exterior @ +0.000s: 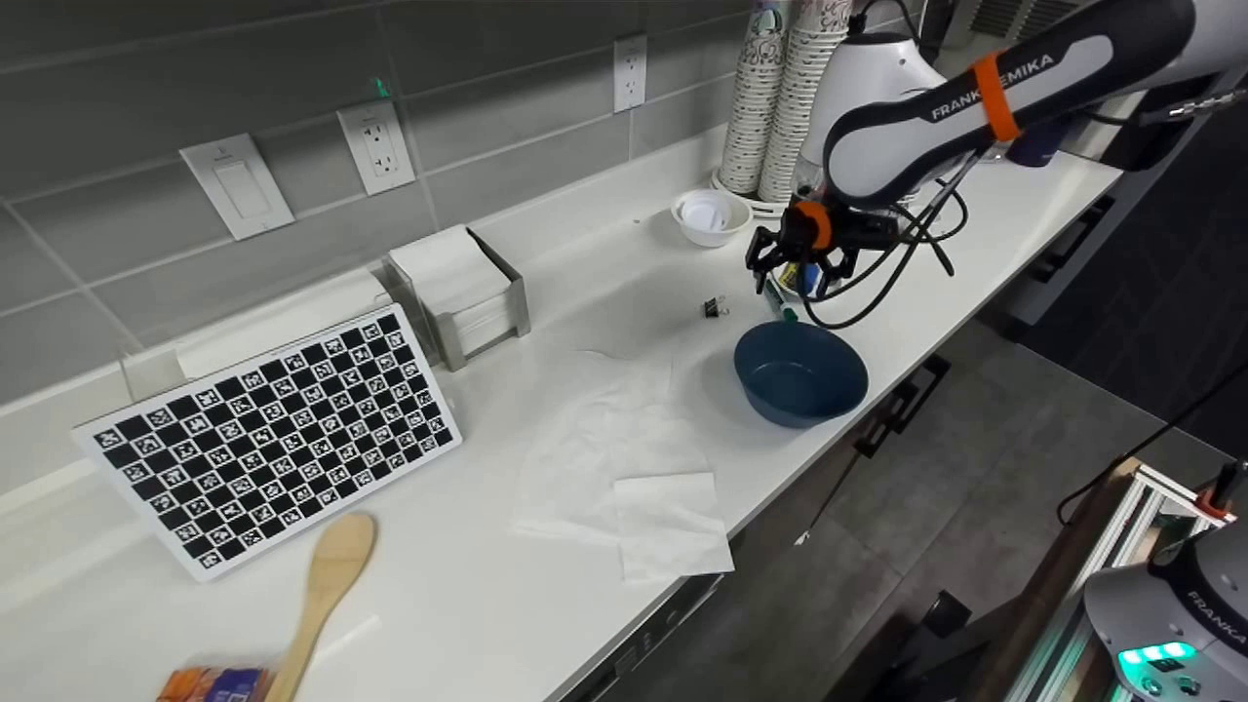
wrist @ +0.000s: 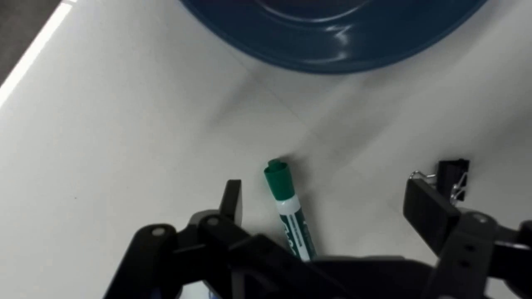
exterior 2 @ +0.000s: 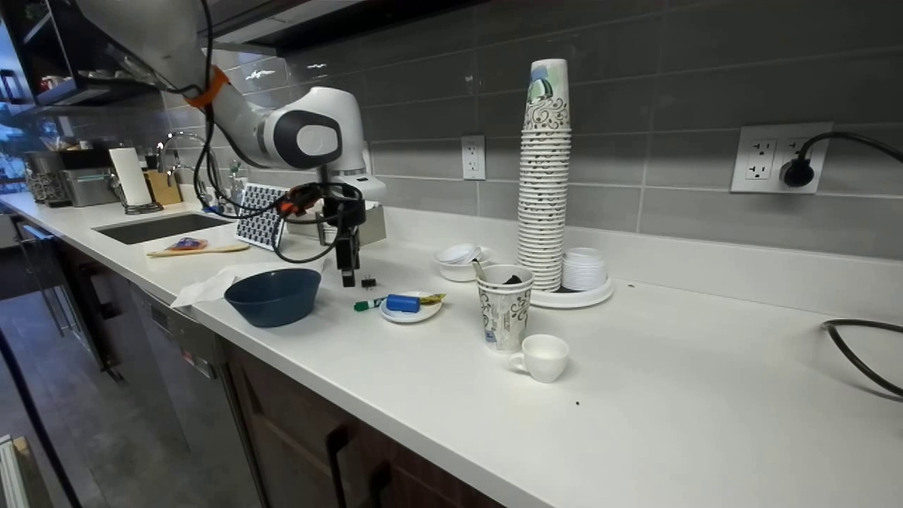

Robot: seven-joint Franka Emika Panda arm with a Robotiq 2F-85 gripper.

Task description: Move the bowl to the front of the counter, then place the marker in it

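Observation:
The dark blue bowl stands upright near the counter's front edge; it also shows in an exterior view and at the top of the wrist view. Its visible inside holds nothing. The green marker lies on the counter beside the bowl, green end towards it. The marker also shows in both exterior views. My gripper is open and empty above the marker, whose visible part lies between the fingers, nearer the left one. The gripper hides the marker's rear end. The gripper also shows in both exterior views.
A black binder clip lies close by the right finger. A small white plate with a blue item stands at the marker's rear end. A white bowl, paper cups and a small white cup stand nearby.

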